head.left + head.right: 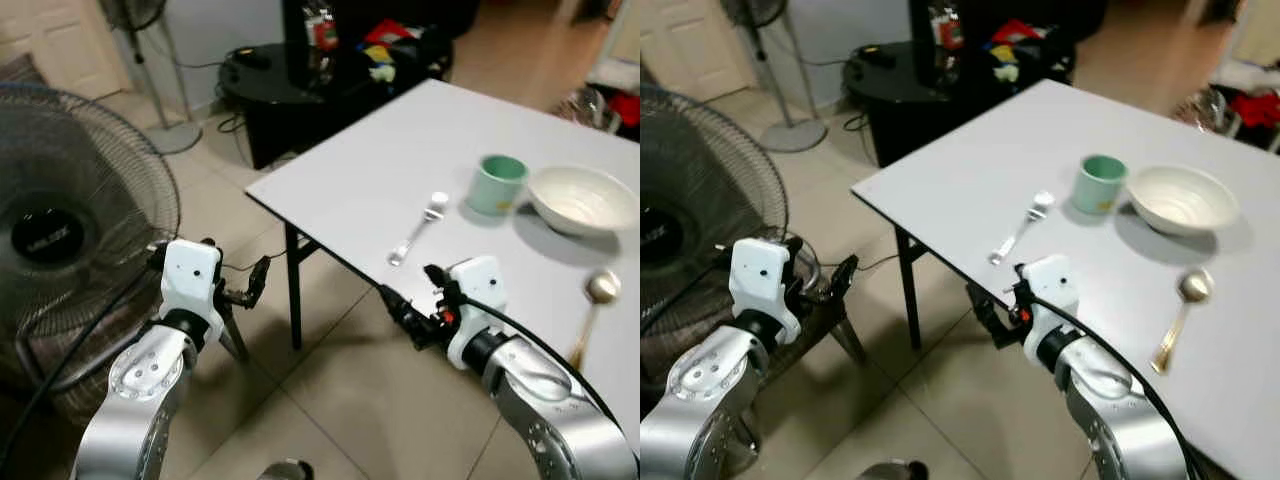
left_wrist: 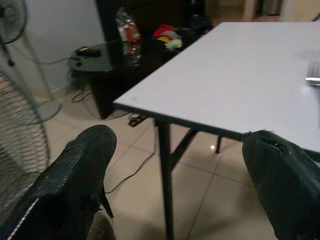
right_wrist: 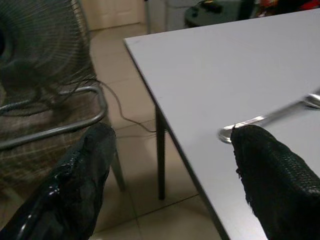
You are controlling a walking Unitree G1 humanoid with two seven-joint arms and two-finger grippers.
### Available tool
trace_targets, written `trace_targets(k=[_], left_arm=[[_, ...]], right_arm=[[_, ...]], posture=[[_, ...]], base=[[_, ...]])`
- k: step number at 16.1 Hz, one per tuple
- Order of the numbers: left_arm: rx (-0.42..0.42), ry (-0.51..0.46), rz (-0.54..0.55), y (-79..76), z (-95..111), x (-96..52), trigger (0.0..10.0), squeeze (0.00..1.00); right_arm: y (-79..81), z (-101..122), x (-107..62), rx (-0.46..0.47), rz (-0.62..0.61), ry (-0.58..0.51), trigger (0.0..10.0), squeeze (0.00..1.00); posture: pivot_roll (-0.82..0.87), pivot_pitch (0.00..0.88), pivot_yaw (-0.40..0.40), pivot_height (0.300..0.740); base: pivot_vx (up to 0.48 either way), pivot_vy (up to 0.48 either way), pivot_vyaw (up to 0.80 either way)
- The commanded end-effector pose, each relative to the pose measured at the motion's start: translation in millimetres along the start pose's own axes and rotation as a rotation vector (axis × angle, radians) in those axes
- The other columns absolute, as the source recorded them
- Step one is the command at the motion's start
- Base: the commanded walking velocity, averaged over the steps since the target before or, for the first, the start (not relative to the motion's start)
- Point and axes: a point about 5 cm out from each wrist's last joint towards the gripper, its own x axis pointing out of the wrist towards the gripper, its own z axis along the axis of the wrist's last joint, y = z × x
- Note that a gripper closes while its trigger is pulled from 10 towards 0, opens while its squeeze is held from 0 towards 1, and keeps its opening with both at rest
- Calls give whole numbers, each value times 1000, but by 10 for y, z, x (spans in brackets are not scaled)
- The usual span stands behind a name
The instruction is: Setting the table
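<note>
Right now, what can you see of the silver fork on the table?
The fork looks like shiny metal, slim, lying flat on the white table. Its head points toward the green cup and its handle toward the table's near edge. Nothing touches it; the cup stands apart. The right pincer, open, sits just off that edge, short of the handle.

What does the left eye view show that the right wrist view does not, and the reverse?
Left eye view alone: green cup, white bowl, gold spoon, both arms. Right wrist view alone: a close look along the open right gripper, one finger just before the fork handle. Both share: the white table, the fork, the fan.
</note>
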Motion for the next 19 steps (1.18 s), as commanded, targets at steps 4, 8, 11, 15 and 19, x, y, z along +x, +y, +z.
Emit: trace_targets(k=[4,8,11,15,19], left_arm=[[44,-4,4,24,20,17,10000,0],[47,-7,9,47,25,102,10000,0],[37,-19,0,19,39,164,10000,0],[-20,6,7,11,1,153,10000,0],[29,-6,26,18,31,174,10000,0]], right_arm=[[-35,-2,8,11,-39,-17,10000,0],[-67,12,4,43,-97,-30,10000,0],[-97,27,3,25,-113,-38,10000,0],[-104,33,39,18,-113,-37,10000,0],[-104,47,59,10,-102,-37,10000,0]], posture=[[103,0,56,740],[75,0,70,740],[58,0,78,740],[72,0,65,740],[78,0,52,740]], base=[[0,0,800],[0,0,800],[0,0,800],[0,240,800],[0,-54,800]])
